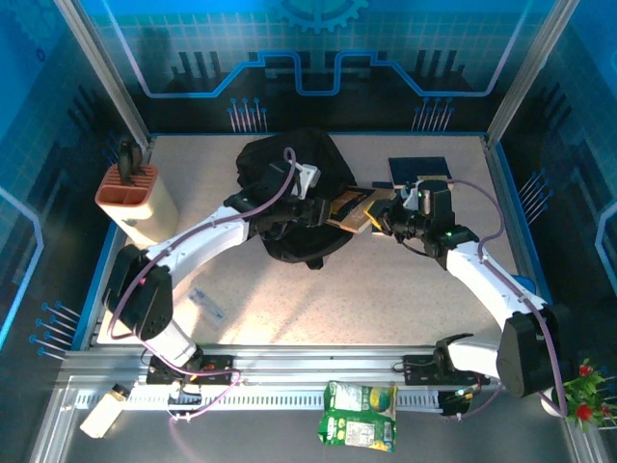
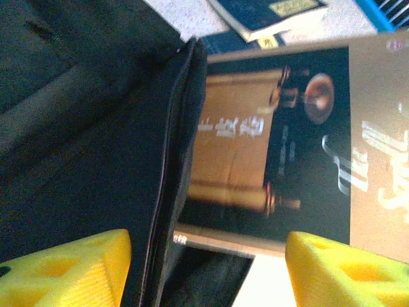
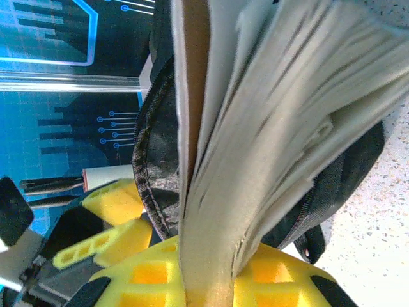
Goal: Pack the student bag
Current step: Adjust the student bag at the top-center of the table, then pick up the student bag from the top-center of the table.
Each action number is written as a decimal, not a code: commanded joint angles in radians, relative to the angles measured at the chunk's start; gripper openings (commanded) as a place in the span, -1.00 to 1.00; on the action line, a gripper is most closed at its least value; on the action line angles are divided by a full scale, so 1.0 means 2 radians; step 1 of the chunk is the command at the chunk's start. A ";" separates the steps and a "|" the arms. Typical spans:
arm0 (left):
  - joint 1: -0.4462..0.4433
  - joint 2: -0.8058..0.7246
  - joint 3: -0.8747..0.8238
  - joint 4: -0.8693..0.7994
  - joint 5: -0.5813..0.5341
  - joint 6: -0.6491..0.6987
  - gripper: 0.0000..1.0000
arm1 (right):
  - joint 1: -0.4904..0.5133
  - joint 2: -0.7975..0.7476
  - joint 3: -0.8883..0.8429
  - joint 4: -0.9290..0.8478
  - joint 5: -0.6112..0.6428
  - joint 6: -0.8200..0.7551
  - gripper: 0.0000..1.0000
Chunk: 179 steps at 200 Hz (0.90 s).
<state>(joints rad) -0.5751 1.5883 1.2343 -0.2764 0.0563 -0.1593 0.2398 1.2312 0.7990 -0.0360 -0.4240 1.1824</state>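
Note:
The student bag [image 1: 289, 188], black and soft, lies at the table's middle back. A book [image 1: 352, 207] with a brown and black cover pokes into the bag's mouth from the right. My right gripper [image 1: 388, 220] is shut on its outer end; the right wrist view has the yellow fingers [image 3: 153, 275] clamped on the book's pages [image 3: 275, 128], with the bag's rim [image 3: 153, 173] behind. My left gripper [image 2: 208, 268] stands open, its yellow fingers [image 2: 64, 268] astride the bag's zip edge [image 2: 172, 160] and the book's cover [image 2: 255, 141], holding nothing.
Dark blue books [image 1: 419, 169] lie at the back right, beyond the held book. A beige holder [image 1: 135, 198] with dark tools stands at the left edge. A small clear item [image 1: 207, 302] lies front left. A green packet [image 1: 360, 415] sits beyond the front rail.

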 commanded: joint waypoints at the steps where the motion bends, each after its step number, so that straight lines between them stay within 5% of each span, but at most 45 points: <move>1: 0.000 -0.030 -0.020 -0.057 -0.033 0.079 0.33 | 0.001 -0.004 0.022 0.053 -0.018 0.004 -0.73; 36: 0.001 -0.028 -0.030 -0.068 -0.122 0.101 0.34 | 0.001 -0.003 0.022 0.049 -0.019 0.001 -0.73; 66: 0.001 -0.003 -0.010 -0.076 -0.090 0.105 0.25 | 0.001 -0.004 0.022 0.043 -0.017 -0.002 -0.73; 139: -0.001 0.054 0.048 -0.055 -0.085 0.109 -0.77 | 0.002 -0.020 0.014 0.026 -0.005 -0.005 -0.73; 179: -0.005 0.046 0.091 -0.043 -0.085 0.105 -0.97 | 0.037 -0.020 0.005 0.017 0.020 0.008 -0.73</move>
<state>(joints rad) -0.5751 1.6981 1.3441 -0.4000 -0.1162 0.0544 0.2584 1.2213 0.7986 -0.0521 -0.3981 1.1873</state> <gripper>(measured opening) 0.078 0.153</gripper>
